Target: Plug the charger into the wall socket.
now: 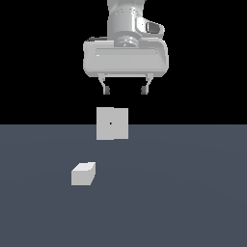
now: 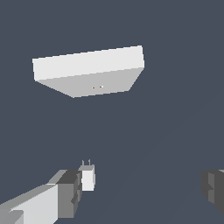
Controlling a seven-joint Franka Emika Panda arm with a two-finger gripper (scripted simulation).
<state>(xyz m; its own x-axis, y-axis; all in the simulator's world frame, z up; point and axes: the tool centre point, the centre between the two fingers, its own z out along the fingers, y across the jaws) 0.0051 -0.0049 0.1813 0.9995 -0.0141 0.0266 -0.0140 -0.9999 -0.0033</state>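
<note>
The charger (image 1: 83, 174) sits on the floor (image 1: 183, 193), nearer the front and toward the exterior view's left of the upright wall socket (image 1: 112, 123).

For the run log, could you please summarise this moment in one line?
gripper: open, raised, empty | charger: on floor, ungrasped | wall socket: upright, unplugged

Setting: a bare simulated test scene, not a furnished room. The ground is a flat, uniform slate-grey floor (image 1: 183, 193) without texture, edges or markings, meeting a solid black backdrop at a straight horizon. Objects are plain off-white primitives: an upright square plate, the wall socket (image 1: 112, 123), directly below the claw (image 1: 125, 90), and a small block, the charger (image 1: 83, 174), lower and toward the exterior view's left of the claw. Surfaces are flat-shaded, which indicates rendering.
</note>
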